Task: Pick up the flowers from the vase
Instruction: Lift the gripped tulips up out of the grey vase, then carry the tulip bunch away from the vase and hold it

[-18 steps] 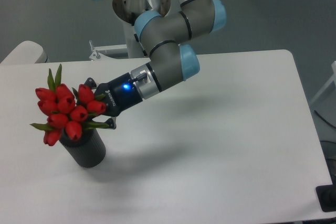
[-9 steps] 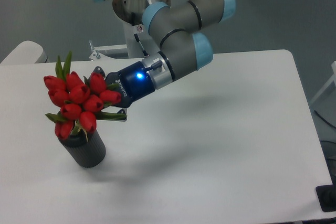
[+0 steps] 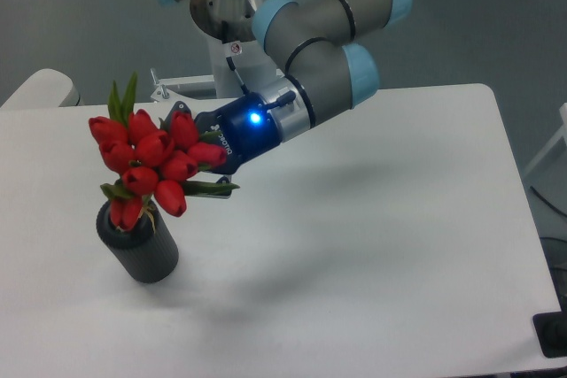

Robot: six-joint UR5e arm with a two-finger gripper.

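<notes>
The flowers (image 3: 151,161), a bunch of red tulip buds with green leaves, are tilted, with their stems still in the vase (image 3: 142,250), a dark grey ribbed cylinder standing at the table's left. Their lowest bud still overlaps the vase's rim in this view. My gripper (image 3: 199,152) reaches in from the right and is shut on the flowers, its fingertips mostly hidden behind buds and leaves. A blue light glows on the gripper body.
The white table (image 3: 372,245) stretches to the right of the vase. The arm's base column (image 3: 232,6) stands behind the table's far edge. A pale rounded object (image 3: 40,88) sits at the far left.
My gripper has risen and shifted right with the flowers, lifting the bunch higher out of the vase. The vase has stayed in place.
</notes>
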